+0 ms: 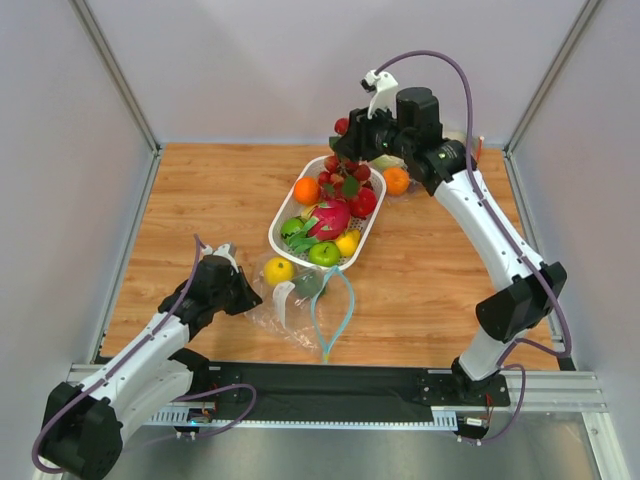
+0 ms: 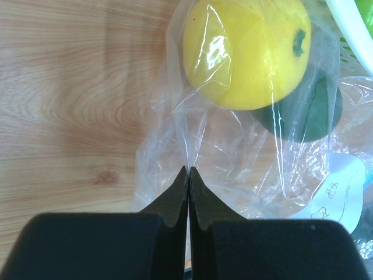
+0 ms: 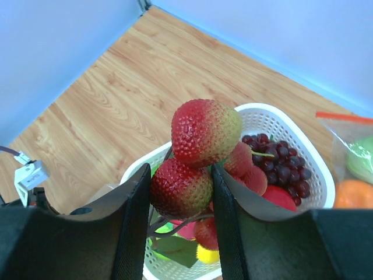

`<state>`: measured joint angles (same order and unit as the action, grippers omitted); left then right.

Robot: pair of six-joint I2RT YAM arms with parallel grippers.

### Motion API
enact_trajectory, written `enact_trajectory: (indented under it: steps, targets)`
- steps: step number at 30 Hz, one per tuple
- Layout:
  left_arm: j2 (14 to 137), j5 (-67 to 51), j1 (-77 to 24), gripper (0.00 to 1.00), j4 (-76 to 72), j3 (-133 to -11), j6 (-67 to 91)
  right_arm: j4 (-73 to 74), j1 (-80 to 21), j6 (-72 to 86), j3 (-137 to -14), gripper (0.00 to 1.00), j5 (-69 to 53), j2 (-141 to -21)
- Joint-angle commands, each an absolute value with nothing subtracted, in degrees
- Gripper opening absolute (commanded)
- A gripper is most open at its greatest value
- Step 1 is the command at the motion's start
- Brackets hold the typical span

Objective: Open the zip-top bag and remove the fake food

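The bag (image 1: 300, 318) lies flat on the counter (image 1: 200, 200), just near of the white basket (image 1: 276, 232) and towards the left arm's side. The left pincer (image 2: 187, 175) is fully closed on a fold of the clear plastic at the bag's left edge, pinning it. A lemon (image 2: 245, 49) and a dark green fruit (image 2: 309, 116) lie inside the bag, touching each other, with the white label (image 2: 344, 186) beside them. The teal zip strip (image 1: 325, 348) stands parted in a loop at the bag's right end, so the mouth is judged open. The bag's long axis runs from the left pincer's pinch across to that mouth, which faces the right arm's side. The right pincer (image 3: 179, 178) is raised over the far end of the basket, well apart from the bag. Its jaws are clamped on the lower fruit of a bunch of lychees (image 3: 204, 131), and the bunch hangs clear above the basket's contents. The step in hand appears to be placing the lychees in the basket directly below. After that, the bag lies near and to the left of the right pincer. The left arm is the nearer but is occupied with holding, so the reach into the mouth would probably fall to the right arm. Two pieces are judged outstanding.
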<state>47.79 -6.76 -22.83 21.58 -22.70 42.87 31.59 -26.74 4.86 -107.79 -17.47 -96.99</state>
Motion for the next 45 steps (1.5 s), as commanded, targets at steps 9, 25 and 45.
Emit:
enact_trajectory:
  steps: [9, 25, 45]
  targets:
    - [47.3, -7.5, -22.5, 0.00, 21.0, -23.5, 41.9, 21.3, -28.9, 11.4, -108.0, 0.04, -27.8, -97.9]
    - [45.9, -7.1, -22.6, 0.00, 21.9, -22.2, 41.7, 17.4, -35.9, 11.7, -98.3, 0.03, -24.5, -105.6]
    - [46.2, -7.1, -22.6, 0.00, 21.6, -21.6, 41.6, 16.1, -32.6, 12.4, -103.4, 0.02, -15.4, -112.4]
